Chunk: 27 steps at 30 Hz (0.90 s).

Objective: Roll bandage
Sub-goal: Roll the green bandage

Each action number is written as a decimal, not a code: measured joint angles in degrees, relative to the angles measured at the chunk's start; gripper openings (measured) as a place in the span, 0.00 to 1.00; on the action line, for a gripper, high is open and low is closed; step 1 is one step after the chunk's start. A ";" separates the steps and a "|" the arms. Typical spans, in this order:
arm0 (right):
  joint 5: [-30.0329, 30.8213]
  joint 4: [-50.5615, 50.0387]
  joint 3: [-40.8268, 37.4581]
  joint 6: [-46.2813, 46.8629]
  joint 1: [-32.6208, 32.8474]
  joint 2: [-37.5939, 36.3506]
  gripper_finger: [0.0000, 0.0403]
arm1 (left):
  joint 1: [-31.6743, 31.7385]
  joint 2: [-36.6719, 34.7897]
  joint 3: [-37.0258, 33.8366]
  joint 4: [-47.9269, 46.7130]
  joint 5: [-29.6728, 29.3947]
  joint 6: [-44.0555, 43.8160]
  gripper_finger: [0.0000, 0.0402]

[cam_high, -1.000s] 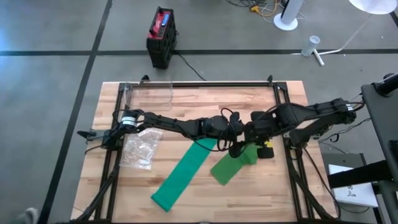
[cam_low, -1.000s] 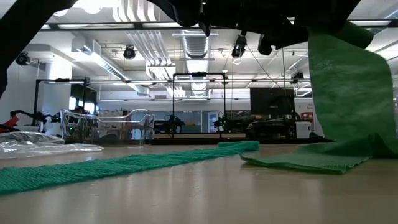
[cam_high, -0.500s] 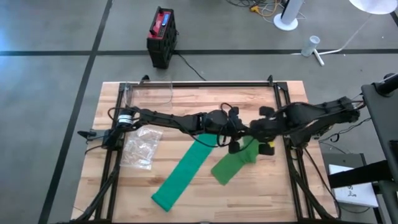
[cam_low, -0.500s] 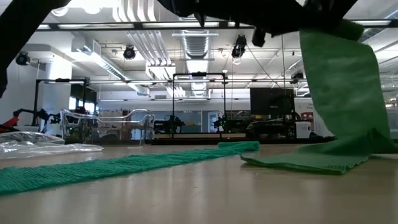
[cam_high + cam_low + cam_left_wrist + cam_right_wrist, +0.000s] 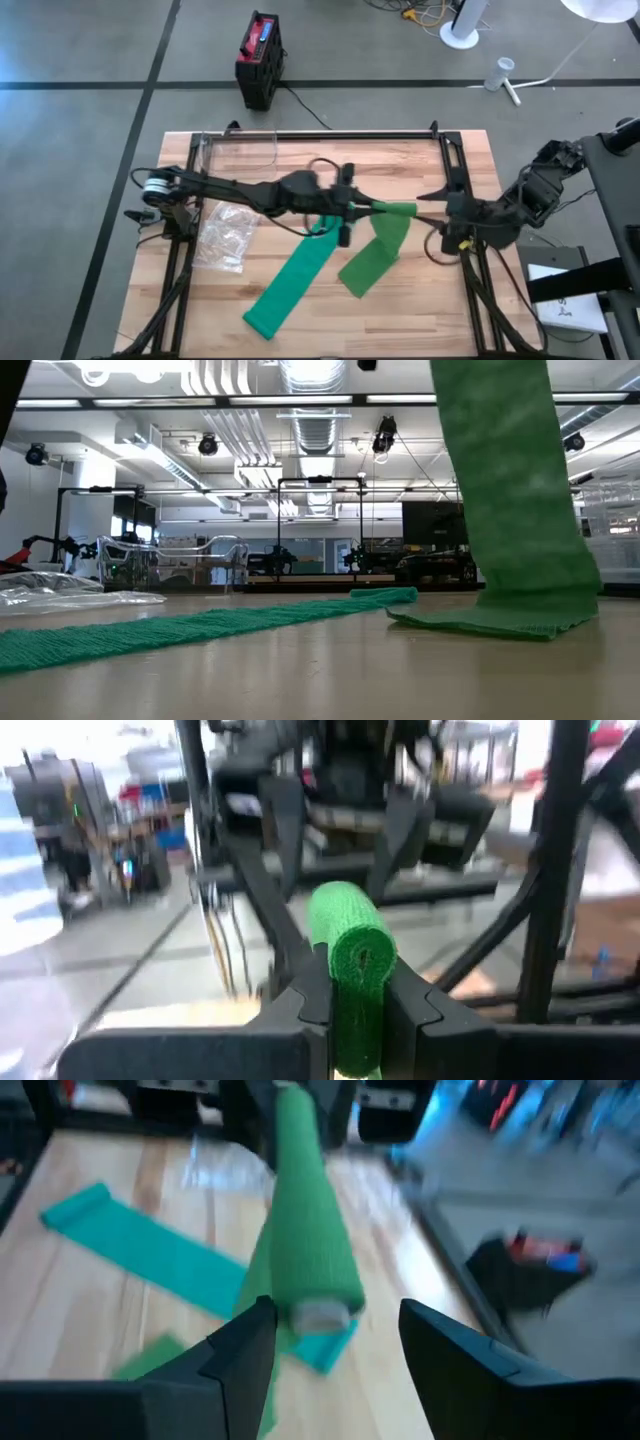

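A green bandage has its rolled end [image 5: 398,210] lifted above the table's middle, with my left gripper [image 5: 372,208] shut on it. Its loose strip [image 5: 510,490] hangs down to a tail [image 5: 362,272] lying on the wood. My right gripper [image 5: 335,1350] stands open near the table's right edge. The roll's free end [image 5: 320,1312] shows between its fingers, apart from both. A second, teal bandage [image 5: 295,285] lies flat and unrolled toward the near edge. My left gripper pinches the green roll [image 5: 352,960] between its two fingers [image 5: 308,995], at the end nearest the wrist. The fingers come level from the table's left and lie along the roll, which sticks out past them. The loose strip hangs slack below, its tail on the table.
A crumpled clear plastic bag [image 5: 225,235] lies at the left. A clear container [image 5: 240,150] stands at the far left corner. Black frame rails [image 5: 340,135] run along the table's sides. A red and black box [image 5: 260,60] sits on the floor beyond.
My right gripper has opened, let go of the green roll and risen, turning as it went. My left gripper has taken hold of the roll and risen with it. The roll is higher now, the strip hangs longer and the tail stays put.
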 joint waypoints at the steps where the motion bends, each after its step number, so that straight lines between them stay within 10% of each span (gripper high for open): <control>1: 1.86 3.43 -0.65 -2.64 0.79 0.11 0.51 | -0.01 -1.48 -1.84 3.06 0.13 -0.19 0.07; 12: 11.60 39.27 -3.22 -36.13 1.02 5.39 0.53 | -0.04 -7.46 -10.52 15.12 0.22 -0.34 0.07; 27: 4.96 41.75 -2.03 -40.02 -0.05 5.03 0.56 | -0.66 -6.56 -9.32 14.45 3.50 3.02 0.07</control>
